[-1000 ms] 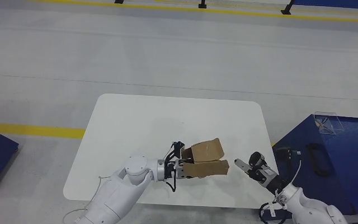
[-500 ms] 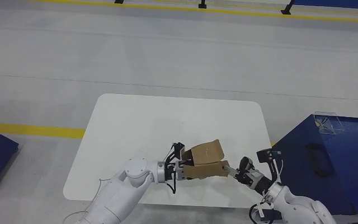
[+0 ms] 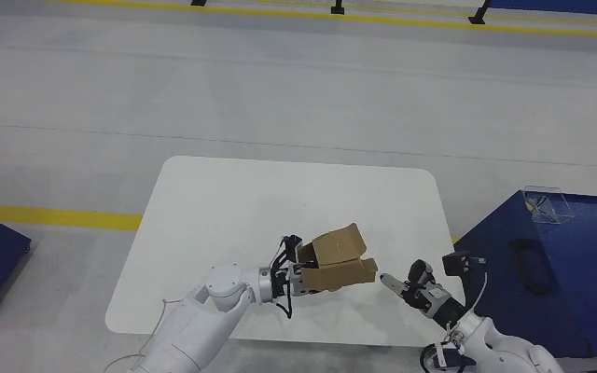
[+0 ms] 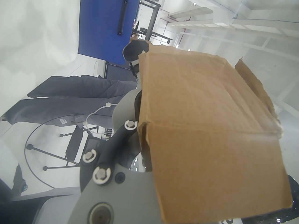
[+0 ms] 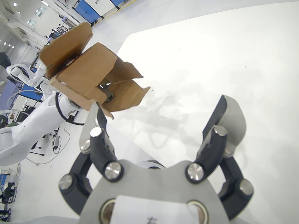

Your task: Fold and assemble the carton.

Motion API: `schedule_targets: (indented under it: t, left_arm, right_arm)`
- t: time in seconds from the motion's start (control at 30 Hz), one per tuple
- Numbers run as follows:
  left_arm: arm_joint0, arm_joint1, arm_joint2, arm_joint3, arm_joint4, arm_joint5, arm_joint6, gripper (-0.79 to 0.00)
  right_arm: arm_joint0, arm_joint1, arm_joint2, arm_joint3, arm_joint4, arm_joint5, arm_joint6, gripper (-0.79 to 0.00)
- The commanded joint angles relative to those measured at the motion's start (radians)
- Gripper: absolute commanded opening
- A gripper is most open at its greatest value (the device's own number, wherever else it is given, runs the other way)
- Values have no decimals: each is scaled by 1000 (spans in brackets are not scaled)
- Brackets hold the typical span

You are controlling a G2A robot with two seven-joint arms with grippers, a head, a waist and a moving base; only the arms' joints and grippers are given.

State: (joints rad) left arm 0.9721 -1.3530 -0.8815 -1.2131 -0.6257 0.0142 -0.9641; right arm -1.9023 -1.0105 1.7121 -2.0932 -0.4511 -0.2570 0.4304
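Brown corrugated cardboard: one carton (image 3: 336, 259) (image 4: 205, 122) (image 5: 93, 80), partly folded, its flaps loose and splayed at the end that faces the right arm. Position: held clear of the surface, over the near edge of the table (image 3: 280, 196) (image 5: 210, 47), about midway along that edge. One broad flap stands up and away from the body of the carton.

Left gripper (image 3: 297, 270): pinching the carton at the end towards its own arm. In the left wrist view one finger (image 4: 121, 136) runs in behind the cardboard wall. In the right wrist view dark gripper parts show inside the open end.

Right gripper (image 3: 387, 279) (image 5: 161, 108): fingers spread wide, nothing between them. Position: over the near edge of the table, just beside the carton's open end. One fingertip (image 5: 95, 110) lies against the line of a lower flap; whether it touches cannot be told.

Table: white top, rounded corners.

Blue cabinet (image 3: 532, 252): on the floor beyond the table's right edge.
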Motion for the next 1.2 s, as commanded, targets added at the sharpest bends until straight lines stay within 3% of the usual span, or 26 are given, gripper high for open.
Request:
schedule_targets:
  t: [0.0, 0.53, 1.17]
  left_arm:
    - [1, 0, -3, 1, -4, 2, 0, -785]
    - [-6, -5, 8, -11, 18, 2, -21, -785]
    - [-15, -9, 20, -12, 49, -36, -73, -785]
  right_arm:
    - [-23, 1, 16, -8, 1, -13, 15, 0]
    - [144, -10, -137, 61, -47, 65, 54, 0]
    - [122, -16, -159, 39, -81, 4, -6, 0]
